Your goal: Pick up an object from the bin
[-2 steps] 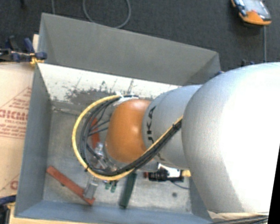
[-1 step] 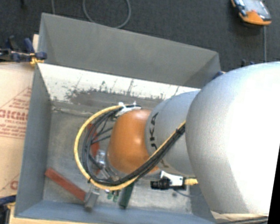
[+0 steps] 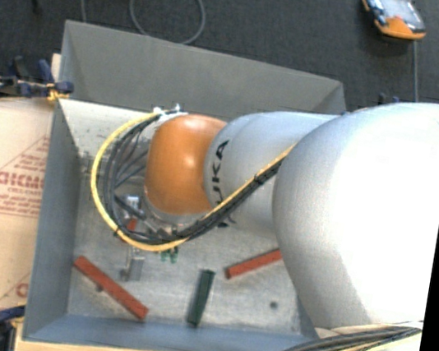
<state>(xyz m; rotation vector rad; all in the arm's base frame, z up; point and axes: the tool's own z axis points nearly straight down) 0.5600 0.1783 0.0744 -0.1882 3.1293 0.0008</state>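
Observation:
My gripper [image 3: 134, 265] hangs below the orange wrist cover, low over the bin floor in its front left part. A long red-brown stick [image 3: 110, 287] lies slantwise just in front of it, close to the front wall. A dark green bar [image 3: 200, 297] lies nearly upright in the view, to the gripper's right. Farther right rests a shorter red-brown bar [image 3: 253, 264], partly under the arm. Nothing can be seen in the gripper's hold.
The arm and its cables cover the bin's middle and right side. A small dark speck [image 3: 273, 306] lies on the floor at the front right. The bin's left wall stands close to the stick's left end.

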